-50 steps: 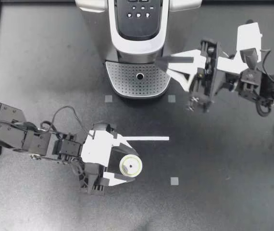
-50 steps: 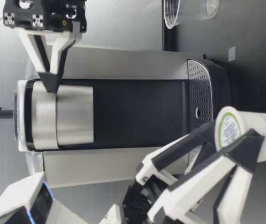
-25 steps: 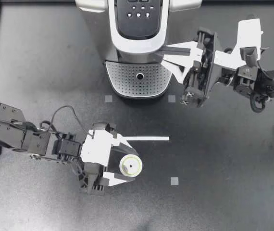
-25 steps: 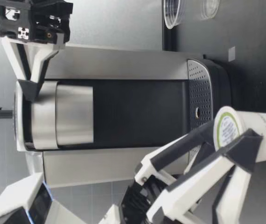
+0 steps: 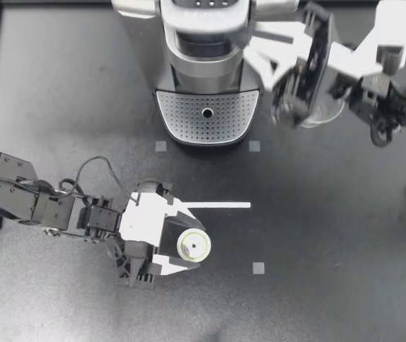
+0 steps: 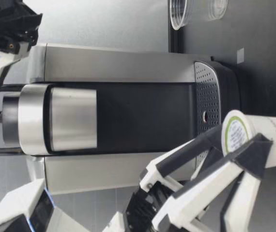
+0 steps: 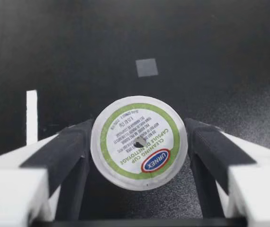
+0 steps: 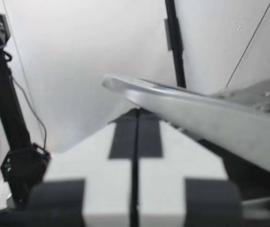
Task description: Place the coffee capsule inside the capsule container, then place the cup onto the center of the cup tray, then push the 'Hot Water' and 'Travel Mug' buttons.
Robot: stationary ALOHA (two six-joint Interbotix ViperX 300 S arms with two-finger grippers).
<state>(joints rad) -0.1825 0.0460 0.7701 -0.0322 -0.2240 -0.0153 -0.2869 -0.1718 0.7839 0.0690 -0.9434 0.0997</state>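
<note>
A black table [image 5: 331, 235] carried the coffee machine [image 5: 206, 43].
The left gripper [image 5: 189, 241] clamped the coffee capsule [image 5: 193, 246]; the right gripper [image 5: 258, 34], jaws pressed together, sat under the lid [image 8: 182, 101].

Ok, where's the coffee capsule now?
In the top view the coffee capsule is clamped in the jaws of my left gripper, left of centre, beside the white tape strip and clear of the coffee machine.

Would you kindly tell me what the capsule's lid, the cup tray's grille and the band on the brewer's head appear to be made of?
Capsule lid: likely foil or coated paper; flat, matte white, with a printed green ring.
Cup tray grille: metal or metal-look plastic; silvery, with rows of fine holes.
Brewer head band: brushed-metal look with a soft streaky sheen; possibly painted plastic.
</note>
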